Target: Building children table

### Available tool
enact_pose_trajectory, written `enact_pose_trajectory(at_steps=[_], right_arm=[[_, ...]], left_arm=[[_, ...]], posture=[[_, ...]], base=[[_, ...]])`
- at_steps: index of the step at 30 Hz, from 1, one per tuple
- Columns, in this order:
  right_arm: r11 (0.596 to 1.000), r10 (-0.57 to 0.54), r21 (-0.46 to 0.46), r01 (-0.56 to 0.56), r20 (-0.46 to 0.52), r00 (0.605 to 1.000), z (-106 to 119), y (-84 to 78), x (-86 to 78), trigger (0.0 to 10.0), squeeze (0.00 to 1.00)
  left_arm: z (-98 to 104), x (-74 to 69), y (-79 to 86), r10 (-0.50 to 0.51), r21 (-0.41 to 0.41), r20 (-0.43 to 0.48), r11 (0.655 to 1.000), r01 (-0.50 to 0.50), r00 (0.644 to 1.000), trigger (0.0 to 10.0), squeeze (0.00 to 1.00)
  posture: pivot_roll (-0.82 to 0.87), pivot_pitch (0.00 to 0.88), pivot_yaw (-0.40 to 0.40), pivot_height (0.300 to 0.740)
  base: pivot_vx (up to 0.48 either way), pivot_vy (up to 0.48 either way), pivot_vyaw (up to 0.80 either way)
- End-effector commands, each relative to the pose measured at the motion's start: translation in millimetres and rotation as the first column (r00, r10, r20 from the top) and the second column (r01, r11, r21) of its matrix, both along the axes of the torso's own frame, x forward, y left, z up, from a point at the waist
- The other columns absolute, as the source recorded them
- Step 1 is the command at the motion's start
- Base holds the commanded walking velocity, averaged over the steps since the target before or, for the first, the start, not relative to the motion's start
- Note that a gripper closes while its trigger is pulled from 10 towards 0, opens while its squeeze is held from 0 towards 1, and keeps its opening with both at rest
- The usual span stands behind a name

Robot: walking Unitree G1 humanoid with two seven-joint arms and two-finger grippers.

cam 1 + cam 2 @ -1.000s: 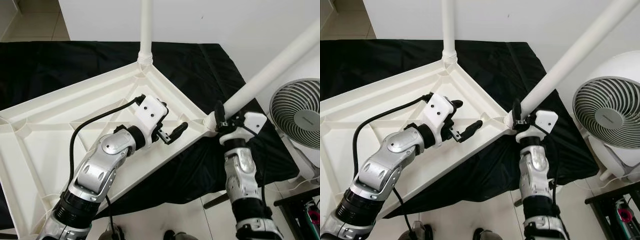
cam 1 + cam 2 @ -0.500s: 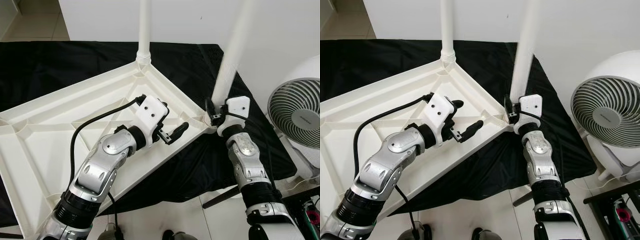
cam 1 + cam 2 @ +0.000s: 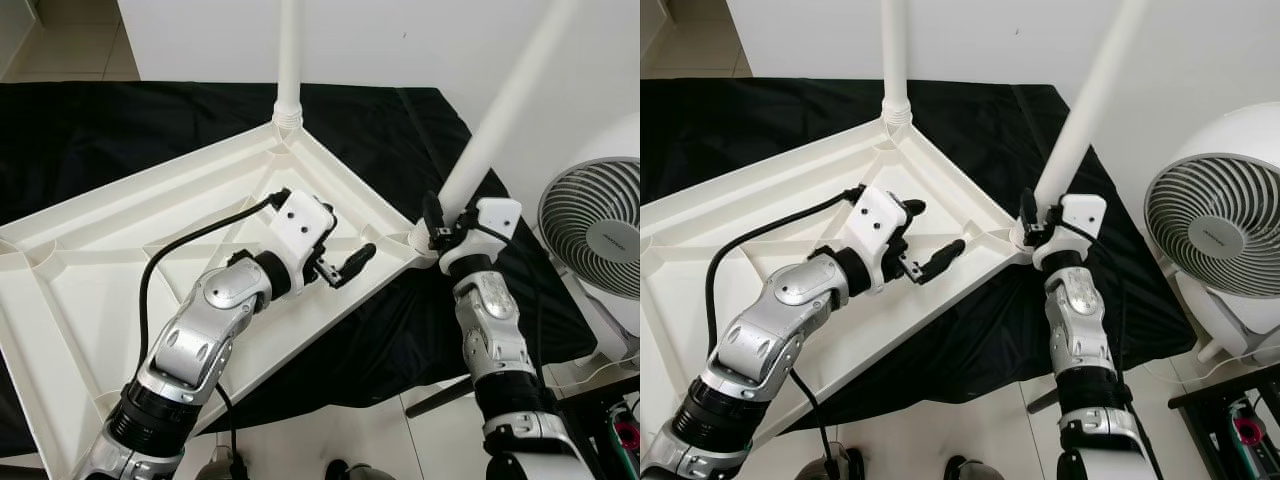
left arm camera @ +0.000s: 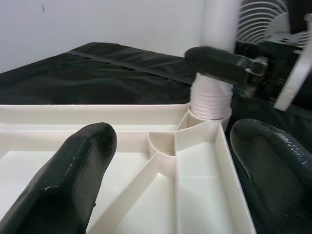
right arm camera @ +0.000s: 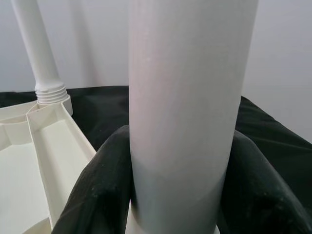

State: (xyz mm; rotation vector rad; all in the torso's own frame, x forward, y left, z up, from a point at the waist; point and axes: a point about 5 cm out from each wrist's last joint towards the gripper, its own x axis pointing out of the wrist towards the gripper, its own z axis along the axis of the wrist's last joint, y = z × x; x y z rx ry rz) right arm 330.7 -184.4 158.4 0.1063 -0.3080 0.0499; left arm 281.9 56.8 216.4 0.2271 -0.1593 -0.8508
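Left eye view: white plastic table top [image 3: 120, 250] lies upside down on a black cloth [image 3: 120, 130], ribs facing up. One table leg [image 3: 290, 60] stands upright in the far corner socket. A second leg [image 3: 500, 115] sits at the right corner of the top, tilted to the right. Right gripper [image 3: 436, 222] clamps this leg just above its base, a black finger on each side; in the right wrist view the fingers [image 5: 97, 190] press against the tube [image 5: 187, 107]. Left gripper [image 3: 345, 262] hovers over the top's ribbed underside near the right corner, fingers spread wide, holding nothing. A white fan [image 3: 595, 225] stands beyond the cloth's right edge.
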Motion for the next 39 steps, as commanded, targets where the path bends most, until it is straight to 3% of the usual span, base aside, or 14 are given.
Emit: enact_pose_trajectory(at_steps=[1,8,11,13,15,17,23,24,25,26,29,34,38,39], right_arm=[[0.997,-0.048,0.045,0.060,-0.233,0.971,-59.4,-5.6,-19.3,10.0,0.00],[0.998,-0.033,0.043,0.042,-0.185,0.982,-55.1,1.9,-22.9,10.0,0.00],[1.000,-0.010,0.003,0.010,-0.112,0.994,-32.1,3.2,-16.4,10.0,0.00],[1.000,-0.010,0.003,0.010,-0.112,0.994,-32.1,3.2,-16.4,10.0,0.00],[1.000,0.027,-0.006,-0.027,-0.029,0.999,-3.8,7.1,-11.4,10.0,0.00],[0.999,0.043,-0.016,-0.042,0.005,0.999,7.7,9.8,-10.3,10.0,0.00],[0.997,0.082,-0.004,-0.082,0.057,0.995,24.9,16.1,-10.1,10.0,0.00],[0.996,0.087,-0.013,-0.086,0.059,0.995,25.2,16.6,-10.3,10.0,0.00],[0.996,0.089,-0.019,-0.088,0.060,0.994,25.3,16.8,-10.6,10.0,0.00],[0.996,0.091,-0.015,-0.090,0.071,0.993,28.9,17.0,-10.8,10.0,0.00],[0.996,0.093,-0.007,-0.093,0.083,0.992,33.3,17.3,-11.6,10.0,0.00],[0.990,0.134,0.015,-0.138,0.156,0.979,61.5,20.0,-13.2,10.0,0.00],[0.985,0.170,-0.026,-0.168,0.123,0.978,58.7,21.8,-12.7,10.0,0.00],[0.973,0.220,-0.082,-0.214,0.075,0.973,54.9,25.1,-11.5,10.0,0.00]], left_arm=[[2.9,-3.2,-2.7,-0.029,-0.006,0.004,1.000,0.029,1.000,10.0,0.00],[2.9,-2.9,-3.7,-0.037,-0.006,0.004,0.999,0.037,0.999,10.0,0.00],[3.4,-2.5,-4.3,-0.043,-0.006,0.006,0.999,0.043,0.999,10.0,0.00],[3.4,-2.5,-4.3,-0.043,-0.006,0.006,0.999,0.043,0.999,10.0,0.00],[3.8,-2.4,-4.7,-0.046,-0.005,0.009,0.999,0.047,0.999,10.0,0.00],[3.8,-2.4,-4.9,-0.047,-0.006,0.010,0.999,0.047,0.999,10.0,0.00],[3.2,-2.8,-6.1,-0.055,-0.016,0.003,0.998,0.055,0.998,10.0,0.00],[3.1,-2.8,-6.1,-0.056,-0.023,-0.003,0.998,0.056,0.998,10.0,0.13],[3.0,-2.7,-6.1,-0.057,-0.028,-0.007,0.998,0.057,0.998,10.0,0.13],[2.9,-2.6,-5.9,-0.060,-0.035,-0.015,0.998,0.059,0.998,10.0,0.97],[2.6,-2.7,-5.5,-0.063,-0.043,-0.022,0.997,0.062,0.998,10.0,0.97],[3.6,-3.9,-6.1,-0.085,-0.046,-0.026,0.995,0.084,0.996,10.0,1.00],[5.7,-3.7,-7.3,-0.095,-0.052,-0.021,0.994,0.094,0.995,10.0,1.00],[10.1,-2.1,-7.9,-0.099,-0.068,-0.020,0.993,0.098,0.995,10.0,0.93]], posture=[[0.09,0.171,-0.045,0.740],[0.08,0.167,-0.041,0.740],[0.08,0.158,-0.042,0.740],[0.08,0.158,-0.042,0.740],[0.09,0.149,-0.047,0.740],[0.09,0.147,-0.049,0.740],[0.08,0.136,-0.054,0.740],[0.09,0.133,-0.054,0.740],[0.09,0.132,-0.055,0.740],[0.09,0.132,-0.055,0.740],[0.08,0.129,-0.052,0.740],[0.08,0.128,-0.053,0.740],[0.08,0.129,-0.058,0.740],[0.09,0.128,-0.060,0.740]], base=[[0.000,0.000,0.00],[0.000,0.000,0.00],[0.000,0.000,0.00],[0.000,0.000,0.00],[0.000,0.000,0.00],[0.000,0.000,0.00],[0.000,0.000,0.00],[0.000,0.000,0.00],[0.000,0.000,0.00],[0.000,0.000,0.00],[0.000,0.000,0.00],[0.000,0.000,0.00],[0.000,0.000,0.00],[0.000,0.000,0.00]])
